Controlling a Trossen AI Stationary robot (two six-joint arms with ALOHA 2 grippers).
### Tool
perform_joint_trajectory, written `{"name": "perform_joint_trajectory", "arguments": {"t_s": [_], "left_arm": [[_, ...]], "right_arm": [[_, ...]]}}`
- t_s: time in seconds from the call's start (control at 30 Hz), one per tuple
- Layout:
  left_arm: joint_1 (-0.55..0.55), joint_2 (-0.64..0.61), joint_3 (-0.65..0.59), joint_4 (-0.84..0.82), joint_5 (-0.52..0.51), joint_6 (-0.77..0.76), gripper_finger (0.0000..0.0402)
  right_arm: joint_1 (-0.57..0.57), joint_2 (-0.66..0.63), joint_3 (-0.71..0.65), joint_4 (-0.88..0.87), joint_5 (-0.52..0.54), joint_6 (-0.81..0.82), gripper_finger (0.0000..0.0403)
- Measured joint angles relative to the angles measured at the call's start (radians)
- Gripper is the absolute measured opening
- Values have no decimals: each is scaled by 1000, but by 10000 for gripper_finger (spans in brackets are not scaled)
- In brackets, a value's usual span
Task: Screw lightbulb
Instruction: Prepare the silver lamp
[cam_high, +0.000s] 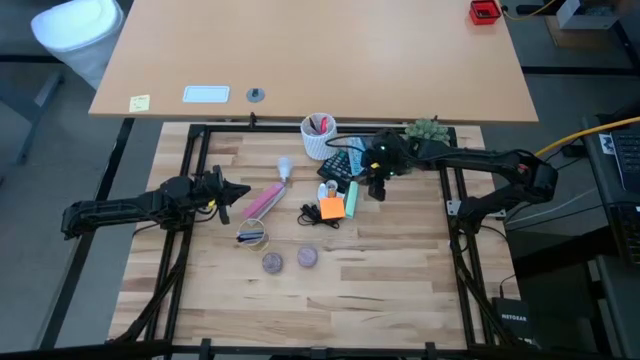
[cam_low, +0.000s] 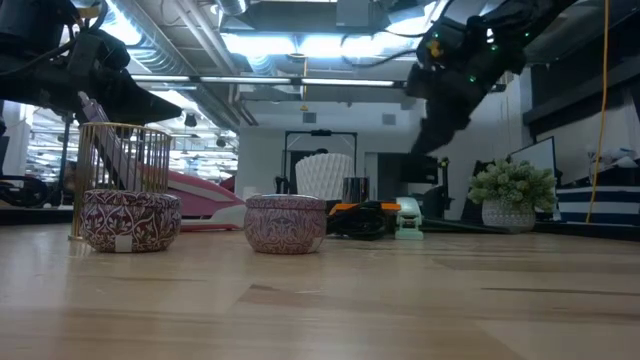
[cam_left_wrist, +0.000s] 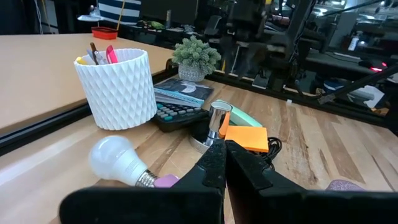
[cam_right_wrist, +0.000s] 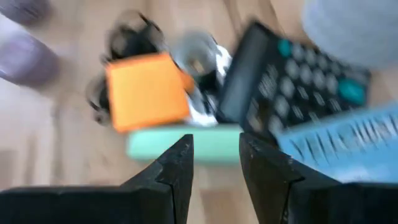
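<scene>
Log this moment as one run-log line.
lightbulb: lying on table, untouched | left gripper: shut, empty | right gripper: open, above calculator

Lighting: even and bright overhead; long ceiling strip lamps (cam_low: 300, 45) glare white in the low view, leaving both arms silhouetted. Shadows: short and soft on the pale wooden table (cam_high: 330, 290). Blur: right wrist view smeared throughout, orange square notepad (cam_right_wrist: 147, 91) and dark calculator (cam_right_wrist: 280, 93) indistinct. Left wrist view sharp nearby, background soft.

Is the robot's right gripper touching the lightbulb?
Apart. The high view shows the right gripper over the calculator, with the lightbulb lying well away from it.
</scene>
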Motion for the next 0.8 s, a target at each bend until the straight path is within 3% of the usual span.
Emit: {"name": "perform_joint_trajectory", "arguments": {"t_s": [0.27, 0.4, 0.5, 0.7, 0.8], "left_arm": [[0, 0, 0, 0, 0, 2, 1], [0, 0, 0, 0, 0, 2, 1], [0, 0, 0, 0, 0, 2, 1], [0, 0, 0, 0, 0, 2, 1], [0, 0, 0, 0, 0, 2, 1]], "right_arm": [[9, 0, 0, 144, -193, 0, 134], [60, 0, 0, 201, -187, -9, 134], [115, 0, 0, 233, -135, -63, 134], [200, 5, 0, 234, 126, -135, 134], [211, 26, 0, 233, 157, -135, 134]]}}
